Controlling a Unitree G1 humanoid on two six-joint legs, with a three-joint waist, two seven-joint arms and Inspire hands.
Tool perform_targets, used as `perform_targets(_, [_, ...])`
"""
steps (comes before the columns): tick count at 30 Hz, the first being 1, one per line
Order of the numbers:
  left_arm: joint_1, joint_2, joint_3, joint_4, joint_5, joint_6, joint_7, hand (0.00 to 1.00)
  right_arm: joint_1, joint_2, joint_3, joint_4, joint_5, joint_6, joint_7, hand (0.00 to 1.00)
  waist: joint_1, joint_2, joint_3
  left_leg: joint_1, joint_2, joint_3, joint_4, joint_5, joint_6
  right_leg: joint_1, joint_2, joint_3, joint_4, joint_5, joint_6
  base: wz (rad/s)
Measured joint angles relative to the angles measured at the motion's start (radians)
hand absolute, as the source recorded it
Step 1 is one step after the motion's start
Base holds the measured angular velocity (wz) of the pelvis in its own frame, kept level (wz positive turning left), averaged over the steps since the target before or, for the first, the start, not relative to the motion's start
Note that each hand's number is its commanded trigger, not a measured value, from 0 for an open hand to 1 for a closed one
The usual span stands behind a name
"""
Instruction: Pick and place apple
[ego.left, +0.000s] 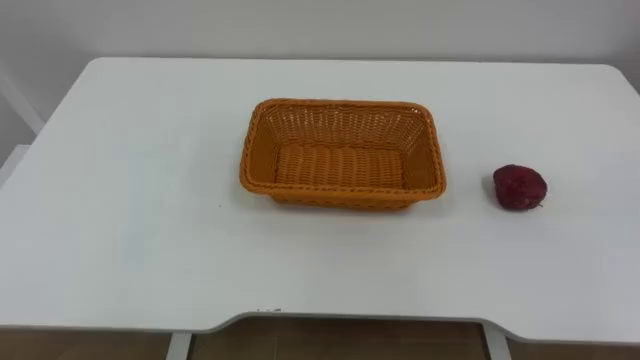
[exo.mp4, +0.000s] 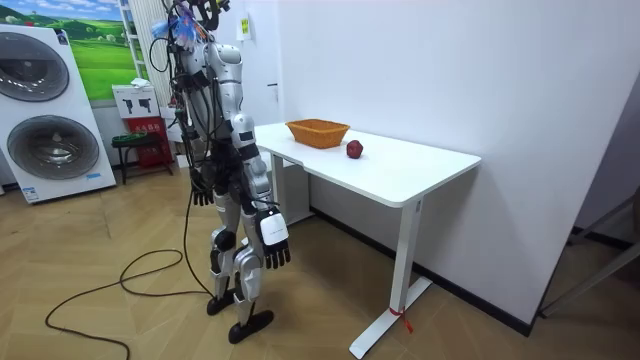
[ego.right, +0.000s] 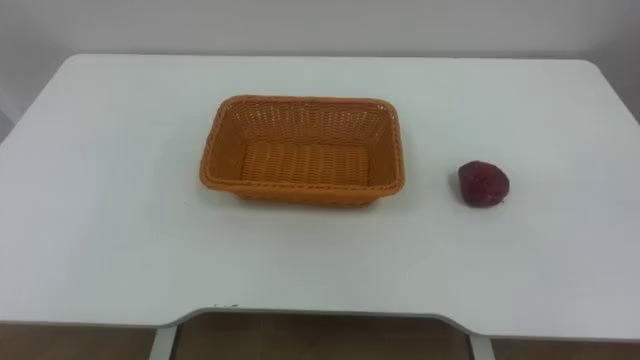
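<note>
The apple (ego.left: 519, 187), dark red and slightly lumpy, lies on the white table (ego.left: 130, 200) on the robot's right side, apart from the orange wicker basket (ego.left: 340, 104) and near that basket's right end. The basket is rectangular, sits upright at about the middle of the table, and holds nothing; its woven floor is bare. A strip of table separates apple and basket, so the two do not touch. In the room view the robot stands upright on the wooden floor (exo.mp4: 120, 310) before the long edge of the table, facing it, with both arms hanging at its sides below the level of the tabletop. The right hand (exo.mp4: 272, 232), the one nearer the room camera, hangs by the thigh with its fingers loose and pointing downward, holding nothing. The left hand (exo.mp4: 203, 192) hangs on the far side of the body, its fingers likewise slack and empty. Behind the robot, at the room view's left, stands a white washing machine (exo.mp4: 45, 120).
</note>
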Motion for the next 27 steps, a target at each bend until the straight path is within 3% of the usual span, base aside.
perform_targets(5, [-0.002, 0.000, 0.007, 0.004, -0.001, -0.001, 0.001, 0.00, -0.009, 0.000, -0.026, 0.000, 0.055, -0.005, -0.018, 0.00, 0.002, 0.002, 0.0002, 0.007, 0.000, 0.000, 0.000, 0.000, 0.000, 0.001, 0.000, 0.000, 0.000, 0.000, 0.000, 0.00])
perform_targets(10, [-0.013, 0.000, 0.014, 0.020, -0.006, -0.005, 0.023, 0.00, -0.009, 0.005, -0.096, -0.008, 0.338, -0.036, -0.072, 0.00, 0.000, 0.004, -0.0007, 0.012, 0.003, 0.000, -0.004, -0.001, -0.001, 0.000, 0.003, 0.011, 0.000, -0.001, -0.001, -0.03])
perform_targets(14, [-0.007, 0.001, 0.078, 0.017, -0.023, -0.030, 0.038, 0.00, -0.018, 0.008, -0.275, -0.055, 0.627, -0.061, -0.128, 0.00, -0.030, 0.004, -0.0013, 0.011, -0.001, 0.001, -0.004, -0.001, -0.001, 0.002, 0.000, 0.000, 0.000, -0.001, 0.000, 0.02])
perform_targets(16, [0.004, 0.004, 0.135, -0.015, -0.021, -0.039, 0.041, 0.00, -0.030, 0.007, -0.439, -0.134, 0.777, -0.071, -0.183, 0.00, -0.059, 0.004, -0.0035, 0.003, -0.001, 0.002, -0.003, -0.001, -0.001, -0.008, 0.000, 0.001, 0.000, -0.002, 0.000, -0.02])
perform_targets(18, [0.003, 0.017, 0.168, -0.018, -0.022, -0.054, 0.047, 0.00, -0.043, -0.005, -0.530, -0.180, 0.897, -0.104, -0.235, 0.00, -0.077, 0.005, -0.0067, -0.008, -0.002, 0.003, 0.000, -0.001, -0.001, -0.017, 0.001, 0.003, 0.004, -0.001, 0.000, 0.00])
perform_targets(21, [0.002, 0.039, 0.202, -0.019, -0.022, -0.089, 0.062, 0.00, -0.050, -0.025, -0.610, -0.262, 0.968, -0.152, -0.327, 0.00, -0.090, 0.005, -0.0084, -0.012, -0.003, 0.007, 0.000, -0.001, -0.001, -0.019, 0.003, 0.009, 0.012, -0.004, -0.002, -0.03])
perform_targets(24, [0.011, 0.041, 0.228, -0.024, -0.023, -0.108, 0.070, 0.00, -0.052, -0.032, -0.697, -0.405, 0.975, -0.191, -0.463, 0.00, -0.091, 0.006, -0.0089, -0.010, -0.005, 0.015, 0.000, -0.001, -0.001, -0.030, 0.003, 0.024, 0.032, -0.010, -0.001, -0.10])
perform_targets(27, [0.014, 0.041, 0.226, -0.030, -0.022, -0.111, 0.079, 0.00, -0.060, -0.049, -0.714, -0.556, 0.970, -0.229, -0.587, 0.00, -0.093, 0.002, -0.0075, -0.012, -0.005, 0.017, -0.001, 0.000, -0.001, -0.036, 0.002, 0.025, 0.036, -0.011, 0.000, -0.03])
